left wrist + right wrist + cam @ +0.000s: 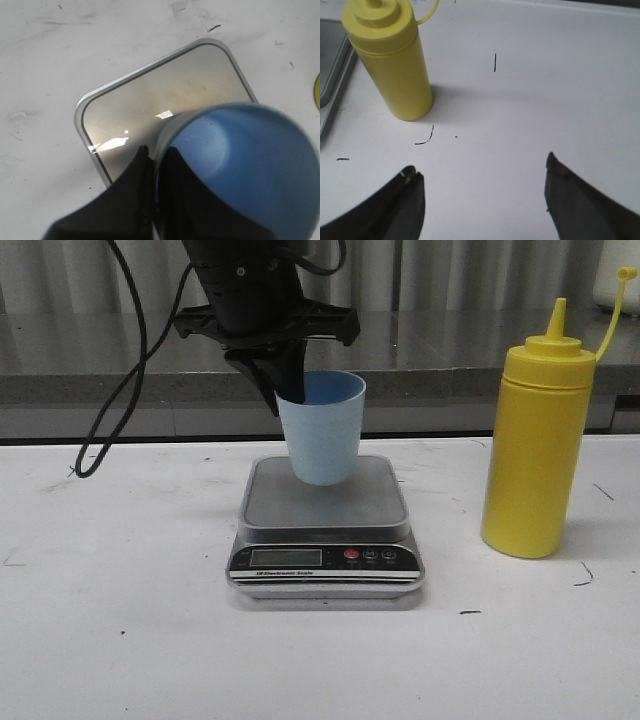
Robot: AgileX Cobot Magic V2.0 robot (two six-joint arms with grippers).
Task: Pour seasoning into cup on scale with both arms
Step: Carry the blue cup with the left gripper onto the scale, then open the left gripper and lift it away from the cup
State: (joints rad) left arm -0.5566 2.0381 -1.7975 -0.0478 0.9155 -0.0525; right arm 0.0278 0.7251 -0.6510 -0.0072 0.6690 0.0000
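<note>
The pale-blue cup [322, 430] is over the steel platform of the silver scale [372, 502], slightly tilted; I cannot tell whether its base touches. My left gripper [285, 390] comes down from above and is shut on the cup's rim. In the left wrist view one finger is inside the cup [245, 165] and one outside, at the gripper [157, 150], above the scale [165, 95]. The yellow seasoning bottle [535, 455] stands upright to the right of the scale. My right gripper [482, 167] is open over bare table, short of the bottle [395, 70].
A grey ledge [450, 350] runs along the back of the white table. A black cable [110, 410] hangs in a loop at the back left. The scale's edge [330, 55] shows beside the bottle. Small black marks dot the tabletop.
</note>
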